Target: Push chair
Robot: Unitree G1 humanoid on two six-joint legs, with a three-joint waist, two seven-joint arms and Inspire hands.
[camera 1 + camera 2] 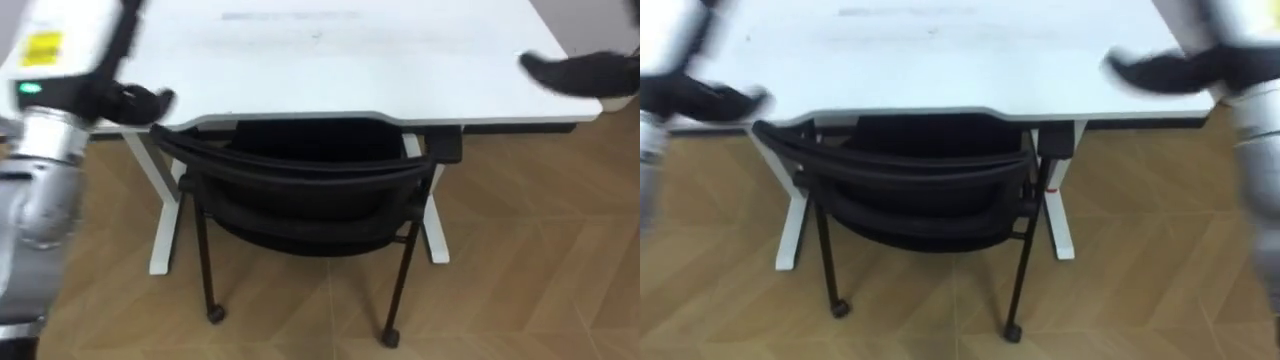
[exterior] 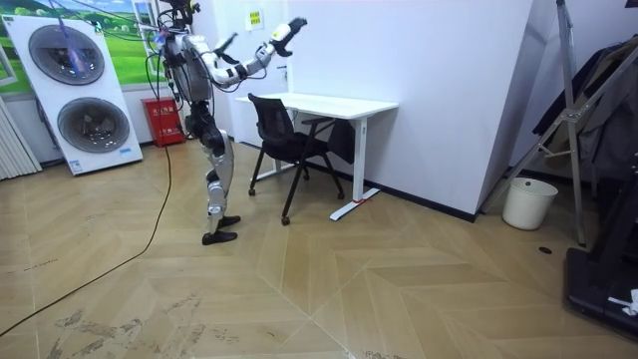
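Observation:
A black chair (image 1: pixel 300 170) on castors stands with its back toward me, its seat partly under the white table (image 1: pixel 330 60). My left hand (image 1: pixel 140 100) hovers above the backrest's left end, at the table's edge, fingers stretched out and touching nothing. My right hand (image 1: pixel 575 72) is lifted over the table's right part, fingers straight, clear of the chair. In the room view I stand just behind the chair (image 2: pixel 284 140), one foot set back, both arms raised.
White table legs (image 1: pixel 165 230) flank the chair. The table (image 2: pixel 334 104) stands against a white wall. Two stacked washing machines (image 2: pixel 75 90) and a red box (image 2: pixel 164 120) are behind me. A white bucket (image 2: pixel 528 202) sits far along the wall. Wooden floor all around.

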